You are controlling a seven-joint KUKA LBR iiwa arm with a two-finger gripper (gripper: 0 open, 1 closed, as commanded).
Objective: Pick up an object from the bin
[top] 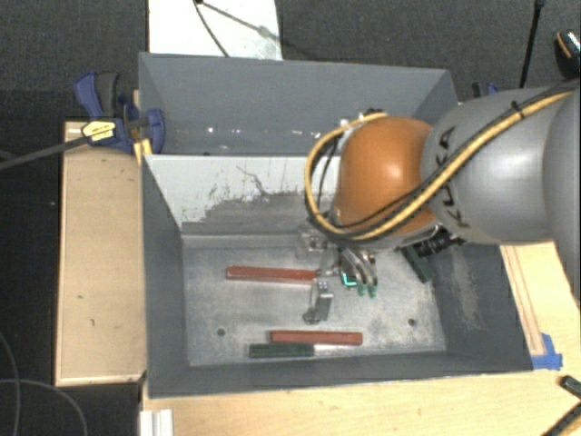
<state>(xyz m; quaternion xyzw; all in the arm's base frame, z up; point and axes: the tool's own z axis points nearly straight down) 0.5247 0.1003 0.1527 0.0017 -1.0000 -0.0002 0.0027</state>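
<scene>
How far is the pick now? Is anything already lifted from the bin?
Nothing looks lifted: the upper brown stick, the lower brown stick and the dark green stick all lie on the bin floor. In hand: the gripper is low beside the upper stick's right end. Gripping and lifting remain.

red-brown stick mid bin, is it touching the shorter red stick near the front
Apart. The camera view shows bare grey floor between the long red-brown stick and the shorter red stick.

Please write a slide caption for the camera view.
End effector low in the grey bin, beside a reddish-brown stick.
</scene>
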